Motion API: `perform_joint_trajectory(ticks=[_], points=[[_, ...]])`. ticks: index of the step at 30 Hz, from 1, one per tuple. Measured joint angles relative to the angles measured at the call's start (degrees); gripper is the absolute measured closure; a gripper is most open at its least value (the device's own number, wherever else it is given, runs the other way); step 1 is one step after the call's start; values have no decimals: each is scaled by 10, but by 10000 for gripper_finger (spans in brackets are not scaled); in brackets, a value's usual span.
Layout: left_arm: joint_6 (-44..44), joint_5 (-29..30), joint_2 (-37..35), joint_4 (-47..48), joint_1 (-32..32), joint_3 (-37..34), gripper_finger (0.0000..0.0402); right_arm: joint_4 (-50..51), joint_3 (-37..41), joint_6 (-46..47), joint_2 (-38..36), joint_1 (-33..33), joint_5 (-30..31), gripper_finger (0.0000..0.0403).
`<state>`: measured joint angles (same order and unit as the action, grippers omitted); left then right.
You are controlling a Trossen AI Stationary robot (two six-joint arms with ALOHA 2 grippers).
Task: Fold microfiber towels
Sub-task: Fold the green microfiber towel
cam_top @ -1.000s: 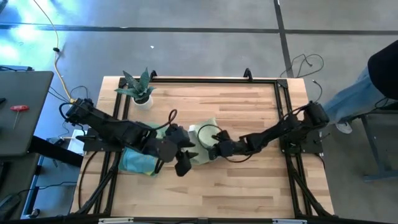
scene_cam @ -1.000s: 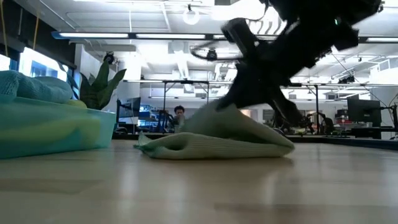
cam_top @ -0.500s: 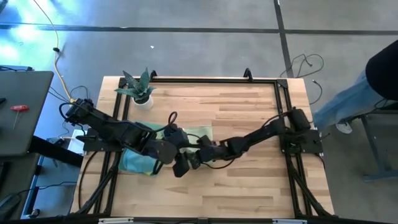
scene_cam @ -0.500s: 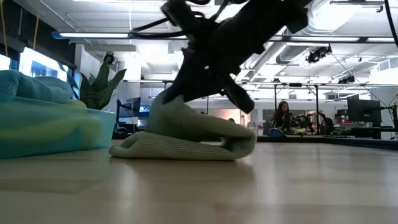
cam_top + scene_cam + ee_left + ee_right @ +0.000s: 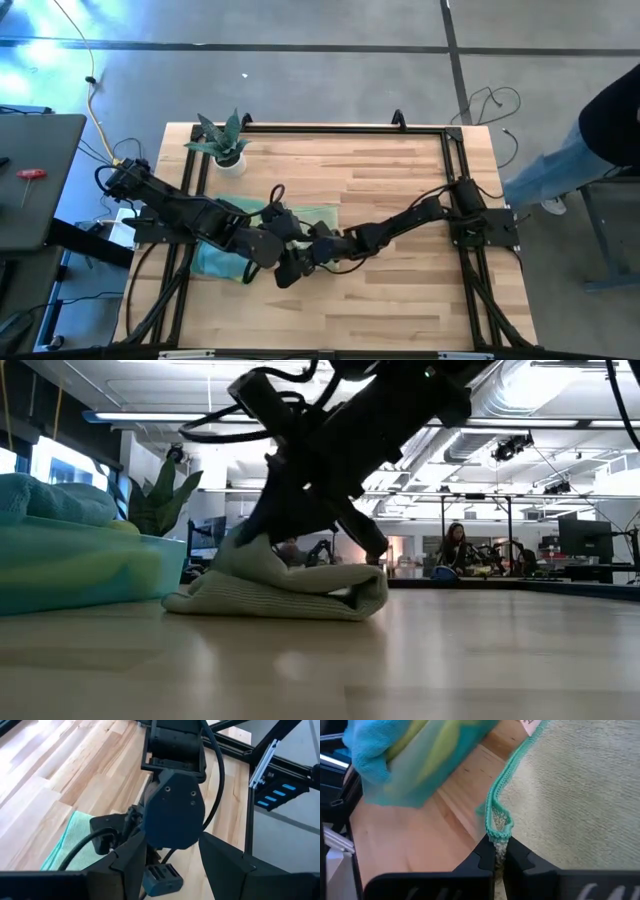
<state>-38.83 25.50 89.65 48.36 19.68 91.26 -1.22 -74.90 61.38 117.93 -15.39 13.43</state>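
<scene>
Towels [image 5: 60,545] in teal bin [image 5: 150,575]

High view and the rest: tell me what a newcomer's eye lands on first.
The two dark arms meeting over the middle of the wooden table, where the right gripper is shut on the green-stitched edge of the pale green towel, which lies folded over on itself. Next, the stack of teal, blue and yellow towels near the table's left edge, under the left arm, and the spiky potted plant at the far left corner.

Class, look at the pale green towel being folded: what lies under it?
Under the pale green towel only the wooden table shows. The towel is doubled over itself, so whatever lies between its layers is covered. The right tool pinches its edge.
</scene>
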Motion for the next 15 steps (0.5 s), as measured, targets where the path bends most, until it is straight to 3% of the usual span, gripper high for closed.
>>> perform_joint_trajectory(ticks=[4,15], points=[[0,0,0,0,0,0,229,-9,0,-4,0,-1,-5,377],[-4,-4,0,0,1,0,229,11,-38,-77,-11,27,-105,226]])
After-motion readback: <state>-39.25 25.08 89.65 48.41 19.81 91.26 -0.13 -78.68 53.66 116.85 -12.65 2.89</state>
